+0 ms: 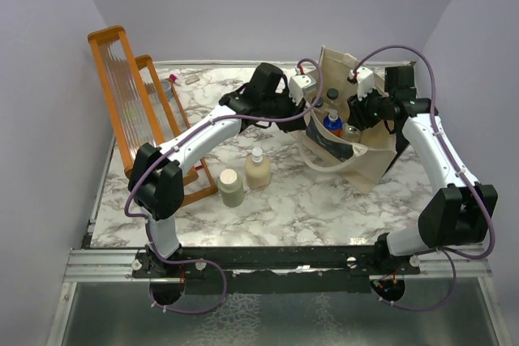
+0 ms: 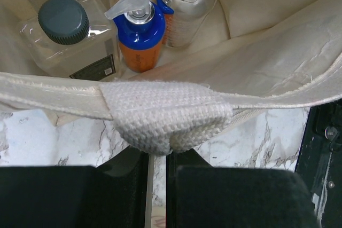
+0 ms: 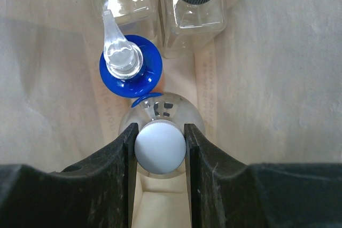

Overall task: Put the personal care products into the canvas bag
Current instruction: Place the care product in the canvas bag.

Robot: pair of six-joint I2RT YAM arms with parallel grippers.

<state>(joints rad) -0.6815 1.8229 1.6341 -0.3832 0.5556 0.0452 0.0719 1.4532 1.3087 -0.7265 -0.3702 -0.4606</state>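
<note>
we see right gripper [image 3: 159, 148] clamped on silver bottle [image 3: 160, 111] cap inside bag [image 2: 278, 62]; left gripper [image 2: 157, 159] pinching its handle [image 2: 165, 115], jaws nearly together.

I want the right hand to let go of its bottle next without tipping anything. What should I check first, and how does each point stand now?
1. Grip: right hand shut on the white cap of the silver bottle: ok.
2. Silver bottle inside the bag: ok.
3. Silver bottle resting on the bag's floor: cannot tell.
4. Bag held open: left hand pinches the strap: ok.
5. Room beside the orange bottle: not ok, it crowds right up to the silver bottle.
6. Everything packed: not ok, the grey bottle and beige bottle stand on the table.
</note>
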